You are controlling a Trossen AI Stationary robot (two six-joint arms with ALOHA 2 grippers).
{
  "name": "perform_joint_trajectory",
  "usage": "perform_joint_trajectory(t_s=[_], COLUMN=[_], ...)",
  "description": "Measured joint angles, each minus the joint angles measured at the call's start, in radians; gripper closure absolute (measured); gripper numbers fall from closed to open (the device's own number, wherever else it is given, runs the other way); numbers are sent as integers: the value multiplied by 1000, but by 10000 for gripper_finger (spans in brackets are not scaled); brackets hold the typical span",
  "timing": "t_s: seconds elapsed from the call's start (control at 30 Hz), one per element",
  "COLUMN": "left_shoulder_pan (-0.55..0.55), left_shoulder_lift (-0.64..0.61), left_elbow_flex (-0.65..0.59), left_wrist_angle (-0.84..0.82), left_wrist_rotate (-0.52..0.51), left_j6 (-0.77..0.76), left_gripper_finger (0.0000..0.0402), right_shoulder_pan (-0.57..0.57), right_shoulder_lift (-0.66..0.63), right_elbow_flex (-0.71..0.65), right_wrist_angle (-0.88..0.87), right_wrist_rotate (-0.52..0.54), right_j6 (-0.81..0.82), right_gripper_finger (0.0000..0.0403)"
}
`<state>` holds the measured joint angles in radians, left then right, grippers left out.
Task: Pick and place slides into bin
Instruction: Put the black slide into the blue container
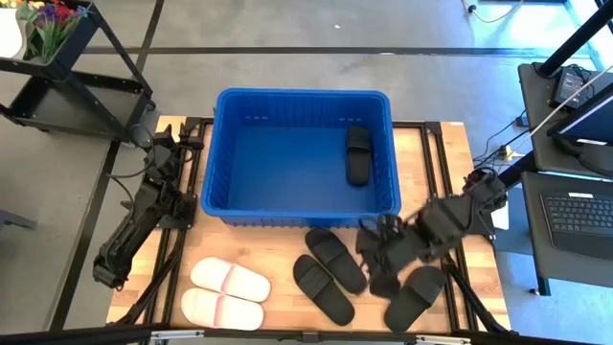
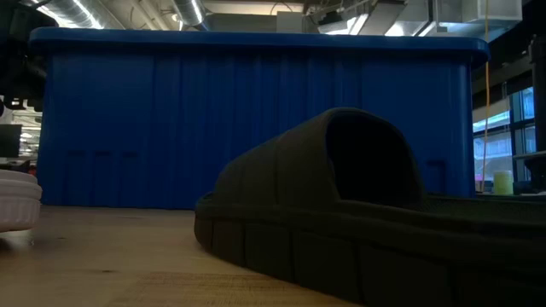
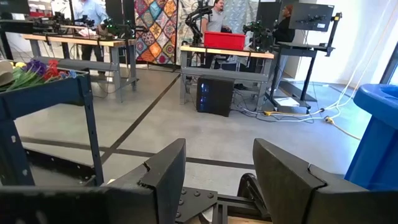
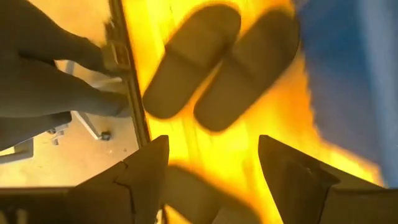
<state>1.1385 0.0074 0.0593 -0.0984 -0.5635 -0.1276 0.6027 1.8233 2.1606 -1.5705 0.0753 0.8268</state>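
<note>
You have one matte black slide in the big blue ribbed plastic bin, with three black and two pale slides left at its 6 o'clock side, where your empty, open right gripper hovers over the black ones.

One black slide lies inside the blue bin; three black slides and two white slides lie at its 6 o'clock

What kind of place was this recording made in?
Most likely a robotics lab or workshop. Beyond the wooden table with the blue bin, the left wrist view shows workbenches carrying other robot arms, people at them, cables across a concrete floor.
</note>
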Motion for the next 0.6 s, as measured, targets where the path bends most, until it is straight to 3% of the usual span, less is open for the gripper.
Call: perform_joint_trajectory(t_s=[0.13, 0.3, 0.43, 0.6], left_shoulder_pan=[0, 0, 0, 0], left_shoulder_lift=[0, 0, 0, 0], left_elbow_flex=[0, 0, 0, 0], left_wrist_angle=[0, 1, 1, 1], left_wrist_rotate=[0, 0, 0, 0], left_j6=[-1, -1, -1, -1], left_gripper_finger=[218, 218, 218, 218], right_shoulder_pan=[85, 177, 239, 277], right_shoulder_lift=[0, 0, 0, 0], right_elbow_flex=[-122, -282, -402, -532], right_wrist_angle=[0, 37, 159, 298], right_wrist_rotate=[-8, -127, -224, -230], right_j6=[232, 512, 597, 657], right_gripper_finger=[155, 155, 155, 155])
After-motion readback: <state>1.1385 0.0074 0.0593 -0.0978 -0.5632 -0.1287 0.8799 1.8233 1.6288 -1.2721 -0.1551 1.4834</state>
